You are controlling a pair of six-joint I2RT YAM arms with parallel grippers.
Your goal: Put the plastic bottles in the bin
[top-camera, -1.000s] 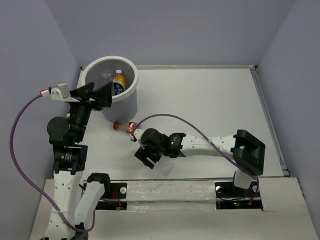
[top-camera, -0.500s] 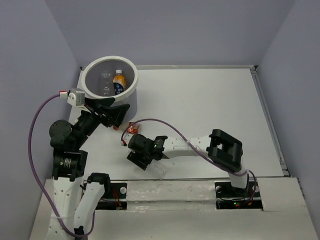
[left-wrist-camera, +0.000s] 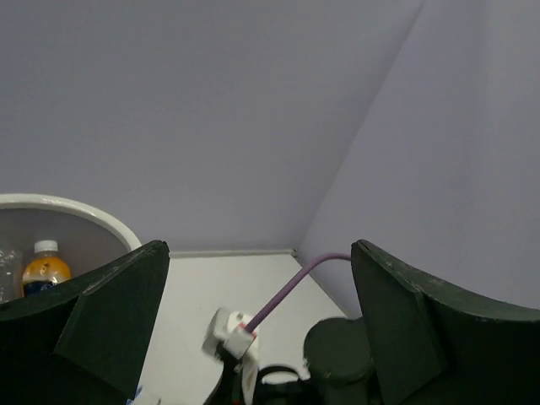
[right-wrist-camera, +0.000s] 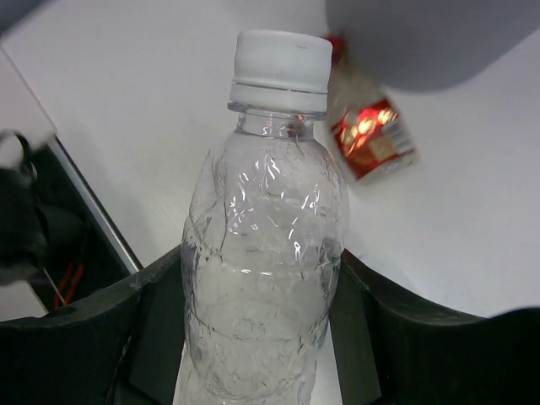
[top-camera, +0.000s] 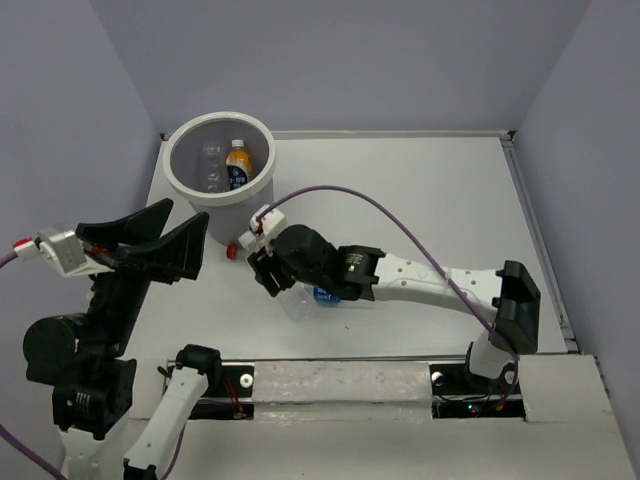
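Clear bottle (right-wrist-camera: pixel 266 194) pinched at waist by right gripper (right-wrist-camera: pixel 261 291), short of bin (top-camera: pixel 255 195), red-labelled bottle (right-wrist-camera: pixel 371 135) just beyond its cap. Step in hand: pickup of this one. Next move, likely: lift, carry over rim, let go. Left gripper (left-wrist-camera: pixel 257 278) spread wide, raised, empty. Count: one bin; inside, one orange bottle (top-camera: pixel 238 165), one clear one beside it; outside, one held, one red-labelled; blue label (top-camera: pixel 322 295) under right arm, owner unclear

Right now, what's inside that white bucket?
An orange bottle with a blue label sits beside a clear bottle in the bin; the near rim hides part of its floor.
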